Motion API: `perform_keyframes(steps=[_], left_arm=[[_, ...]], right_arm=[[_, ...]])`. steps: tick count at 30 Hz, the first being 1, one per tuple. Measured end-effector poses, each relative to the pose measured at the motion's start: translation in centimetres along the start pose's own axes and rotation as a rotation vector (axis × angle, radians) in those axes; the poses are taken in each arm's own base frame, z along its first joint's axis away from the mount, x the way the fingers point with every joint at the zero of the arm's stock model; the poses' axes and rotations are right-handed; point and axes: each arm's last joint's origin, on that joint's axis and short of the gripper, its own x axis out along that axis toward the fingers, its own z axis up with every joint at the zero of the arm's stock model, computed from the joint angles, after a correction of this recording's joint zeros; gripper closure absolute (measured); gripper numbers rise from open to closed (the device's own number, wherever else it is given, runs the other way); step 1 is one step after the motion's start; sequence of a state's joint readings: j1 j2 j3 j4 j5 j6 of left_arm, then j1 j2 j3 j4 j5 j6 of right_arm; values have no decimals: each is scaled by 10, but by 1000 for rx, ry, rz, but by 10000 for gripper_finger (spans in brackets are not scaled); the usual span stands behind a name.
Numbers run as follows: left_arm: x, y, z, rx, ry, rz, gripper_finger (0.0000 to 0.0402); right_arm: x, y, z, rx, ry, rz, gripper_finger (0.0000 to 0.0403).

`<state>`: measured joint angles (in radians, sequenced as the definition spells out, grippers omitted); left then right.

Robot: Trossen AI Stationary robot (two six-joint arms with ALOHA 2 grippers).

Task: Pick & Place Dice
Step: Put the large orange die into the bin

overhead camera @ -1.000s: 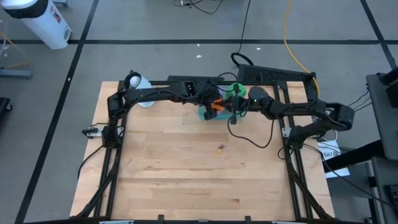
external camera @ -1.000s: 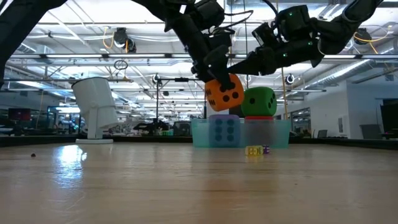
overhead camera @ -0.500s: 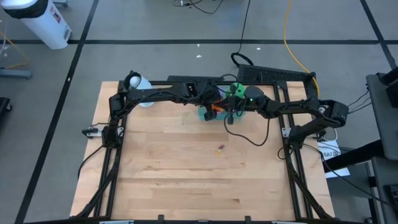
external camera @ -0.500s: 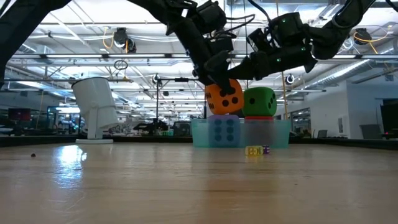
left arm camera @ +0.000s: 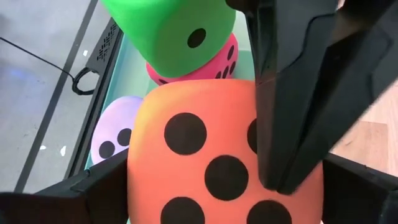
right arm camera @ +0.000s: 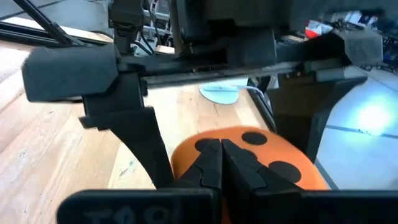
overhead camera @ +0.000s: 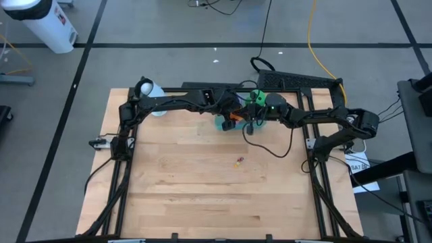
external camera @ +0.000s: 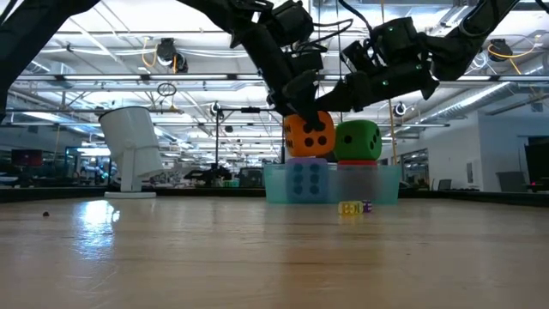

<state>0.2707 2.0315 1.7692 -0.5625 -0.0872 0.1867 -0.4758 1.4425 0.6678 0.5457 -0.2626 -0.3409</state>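
The orange die (external camera: 309,135) sits between my left gripper's open fingers above the teal tray (external camera: 377,184), on a purple-blue die (external camera: 309,178) that lies in it. The green die (external camera: 358,140) sits on top of the dice in the tray, and in the left wrist view it rests on the red die (left arm camera: 211,65). Coming from the table's right, my right gripper (right arm camera: 221,155) is shut, with its tips at the orange die's upper side (external camera: 330,101). The second purple-blue die is hidden. My left gripper has its two open fingers around the orange die (left arm camera: 217,155), one on each side face, reaching down from above. The die rests on the purple-blue die, about upright, right above the tray. My right gripper's shut fingers (left arm camera: 286,124) lie across the die's pip face; whether they touch it I cannot tell.
A white cylinder on a stand (external camera: 133,150) is near the table's far left corner (overhead camera: 150,88). A few tiny coloured bits (overhead camera: 239,161) lie mid-table. The tray (overhead camera: 221,124) sits at the far edge. Bare wood stretches toward the near edge.
My right gripper has moved down, closing in on the orange die, then held still. The orange die has dropped slightly toward the tray and turned a little more upright in my left gripper.
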Motion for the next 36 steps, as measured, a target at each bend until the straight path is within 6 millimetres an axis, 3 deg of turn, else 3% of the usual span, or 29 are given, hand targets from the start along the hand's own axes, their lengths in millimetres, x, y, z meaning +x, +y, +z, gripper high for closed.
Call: perform_keyframes(steps=[36], left_arm=[[-1,0,2,41,-6,19,2]], right_arm=[[0,0,-3,33,21,0,403]])
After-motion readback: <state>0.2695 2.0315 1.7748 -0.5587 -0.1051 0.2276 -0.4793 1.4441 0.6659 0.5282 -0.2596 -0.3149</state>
